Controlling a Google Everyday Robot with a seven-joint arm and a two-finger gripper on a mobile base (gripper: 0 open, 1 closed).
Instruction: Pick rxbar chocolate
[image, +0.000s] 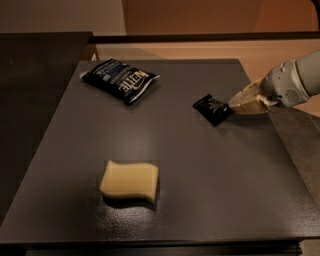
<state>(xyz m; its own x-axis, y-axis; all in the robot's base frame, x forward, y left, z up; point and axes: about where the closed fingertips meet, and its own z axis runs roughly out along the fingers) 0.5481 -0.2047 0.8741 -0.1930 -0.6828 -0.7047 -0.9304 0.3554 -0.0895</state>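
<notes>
The rxbar chocolate (212, 108), a small black wrapper with white print, is held just above the dark table (210, 190) at the right of middle. My gripper (234, 106) comes in from the right on a white arm (295, 80). Its pale fingers (250, 102) are drawn together into a wedge, and their tips are closed on the bar's right end, a little above the table surface.
A dark-blue Kettle chip bag (120, 80) lies at the back left. A pale yellow wavy sponge (130, 181) lies at the front left of middle. The table's right edge (280, 145) runs just under the arm.
</notes>
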